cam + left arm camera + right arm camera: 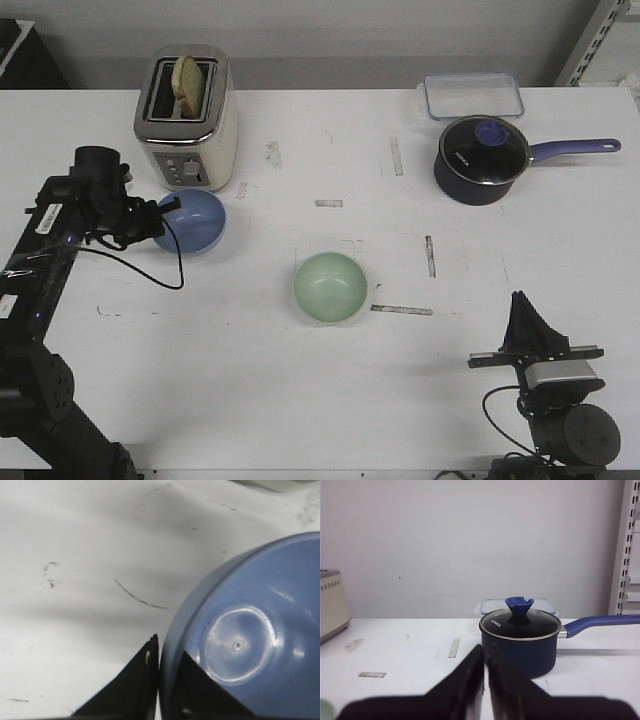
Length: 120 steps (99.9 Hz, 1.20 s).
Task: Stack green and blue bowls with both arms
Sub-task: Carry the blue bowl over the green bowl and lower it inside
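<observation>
The blue bowl (196,220), tilted in front of the toaster (187,117), is pinched at its rim by the left gripper (160,680). The green bowl (330,287) sits mid-table, apart. The right gripper (484,680) rests closed, empty, facing the saucepan (525,640), which partly hides a clear container (492,604).

You've got the left gripper (160,222) clamped on the rim of the blue bowl (196,220), which sits tipped just in front of the cream toaster (187,120) with a slice of bread (188,84) poking out the top. The green bowl (330,287) is upright near the middle of the white table (300,400), well apart from the blue one. Your right gripper (521,310) is down at the near right edge with nothing in it, and the dark saucepan (482,158) sits far right with a clear container (473,95) behind it.
</observation>
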Motion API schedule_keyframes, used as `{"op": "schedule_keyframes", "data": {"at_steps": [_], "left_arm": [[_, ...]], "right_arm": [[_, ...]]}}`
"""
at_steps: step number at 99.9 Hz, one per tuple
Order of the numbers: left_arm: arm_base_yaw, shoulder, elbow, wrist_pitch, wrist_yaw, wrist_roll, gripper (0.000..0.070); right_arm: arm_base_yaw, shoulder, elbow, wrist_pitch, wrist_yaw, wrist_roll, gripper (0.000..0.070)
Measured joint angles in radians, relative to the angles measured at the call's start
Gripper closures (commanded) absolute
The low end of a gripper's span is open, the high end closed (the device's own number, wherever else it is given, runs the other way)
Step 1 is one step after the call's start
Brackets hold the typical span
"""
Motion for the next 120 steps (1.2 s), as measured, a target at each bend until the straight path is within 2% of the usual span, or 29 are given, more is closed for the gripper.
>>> {"op": "schedule_keyframes", "data": {"at_steps": [16,48,58,65,92,120], "left_arm": [[-0.13,-0.004,0.064,-0.038,0.0,0.0,0.0699],[-0.458,-0.004,0.073,-0.038,0.003,0.0,0.0699],[-0.537,-0.004,0.073,-0.039,0.033,0.0,0.0699],[-0.566,-0.004,0.073,-0.035,0.056,0.0,0.0698],[-0.628,-0.004,0.073,0.045,0.054,0.0,0.0697],[-0.627,0.04,0.073,0.047,0.035,-0.023,0.0684]], "right_arm": [[0.0,0.0,0.0,0.0,0.0,0.0,0.07],[0.0,0.0,0.0,0.0,0.0,0.0,0.0699],[0.0,0.0,0.0,0.0,0.0,0.0,0.07],[0.0,0.0,0.0,0.0,0.0,0.0,0.07],[0.0,0.0,0.0,0.0,0.0,0.0,0.07],[0.0,0.0,0.0,0.0,0.0,0.0,0.07]]}}
